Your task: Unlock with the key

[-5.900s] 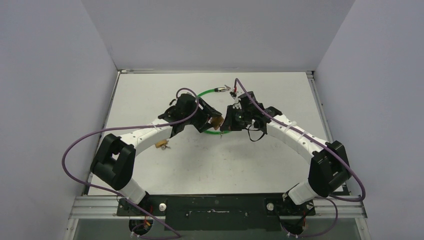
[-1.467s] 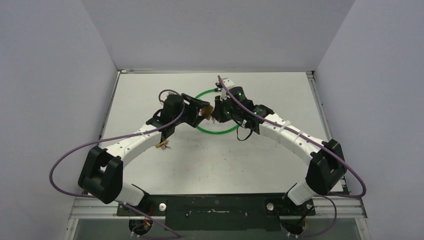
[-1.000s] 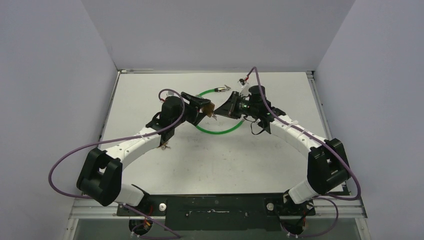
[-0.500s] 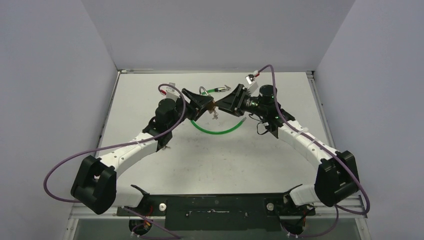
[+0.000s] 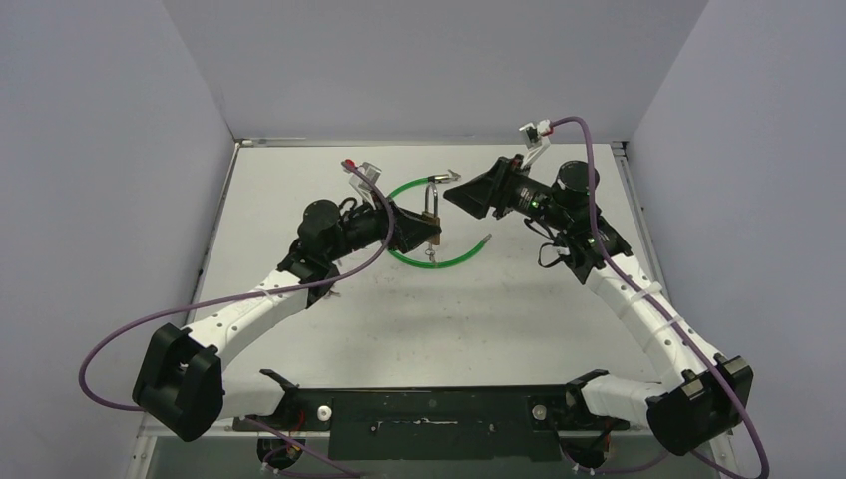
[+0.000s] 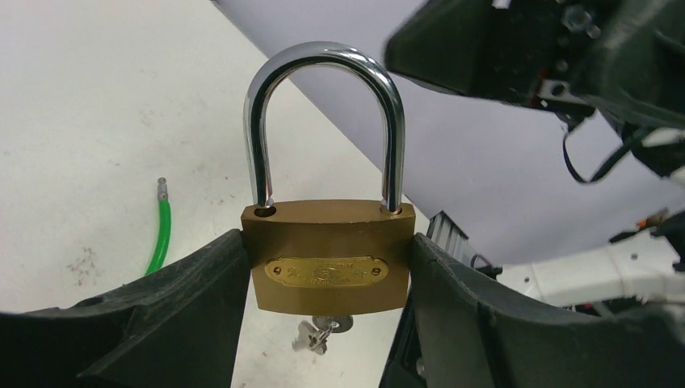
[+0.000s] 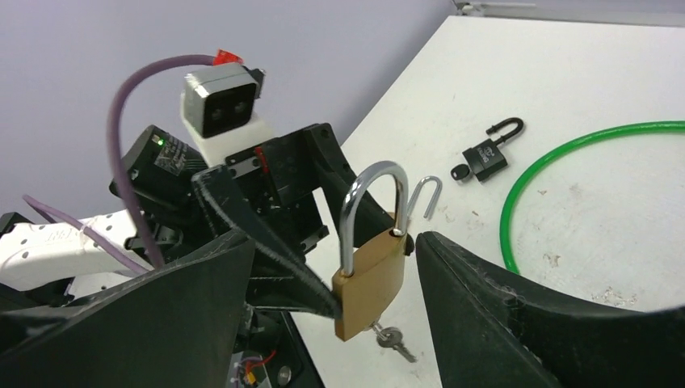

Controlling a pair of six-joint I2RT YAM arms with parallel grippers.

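- The left arm reaches from its base toward mid-table, wrist raised and pointing right. The left gripper (image 5: pixel 417 232) is clamped on the flat sides of the brass padlock (image 6: pixel 327 257) and holds it upright in the air above the green cable (image 5: pixel 439 261).
- The padlock looks heavy and rigid, with smooth, slippery brass faces. Its body is the place to grip, leaving shackle and keyhole free. One shackle leg seems lifted from its hole, so the lock is probably already released.
- The key (image 7: pixel 386 334) hangs from the keyhole underneath. It is small, light and thin, best pinched by its flat head.
- The right arm stretches far forward, wrist turned left. The right gripper (image 5: pixel 451 196) is spread wide and empty, near the padlock but apart from it.
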